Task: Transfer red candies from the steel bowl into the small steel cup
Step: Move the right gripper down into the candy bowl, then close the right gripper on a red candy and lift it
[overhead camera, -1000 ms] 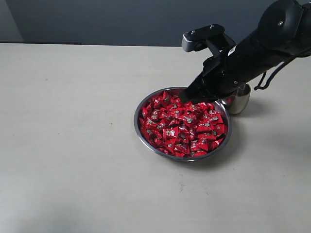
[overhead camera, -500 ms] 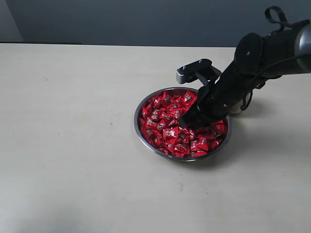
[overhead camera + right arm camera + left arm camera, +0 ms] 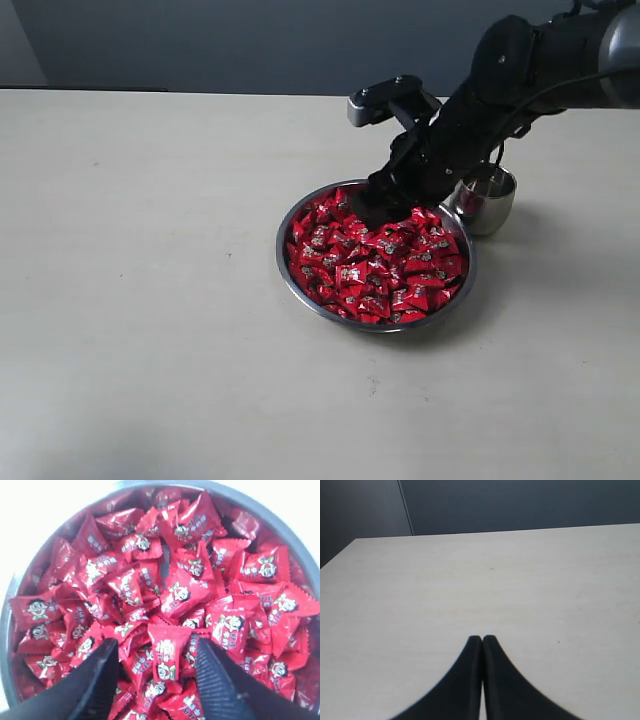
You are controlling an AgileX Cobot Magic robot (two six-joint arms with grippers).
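Note:
The steel bowl point(image 3: 300, 290) sits mid-table, heaped with red candies point(image 3: 375, 265). Just behind it to the right stands the small steel cup point(image 3: 488, 200), partly hidden by the right arm. My right gripper point(image 3: 372, 208) hangs over the bowl's far side, pointing down at the pile. In the right wrist view it point(image 3: 157, 647) is open, its fingers either side of one candy point(image 3: 167, 655) that lies on the heap of candies point(image 3: 185, 590) inside the bowl point(image 3: 280, 517). My left gripper point(image 3: 482, 639) is shut with nothing in it, above bare table, and does not show in the exterior view.
The pale table point(image 3: 150, 250) stretches wide to the left and in front of the bowl. A dark wall runs along its far edge.
The right gripper's jaws have gone from shut to open. The gripper dipped toward the middle of the bowl, then moved back to the bowl's far side.

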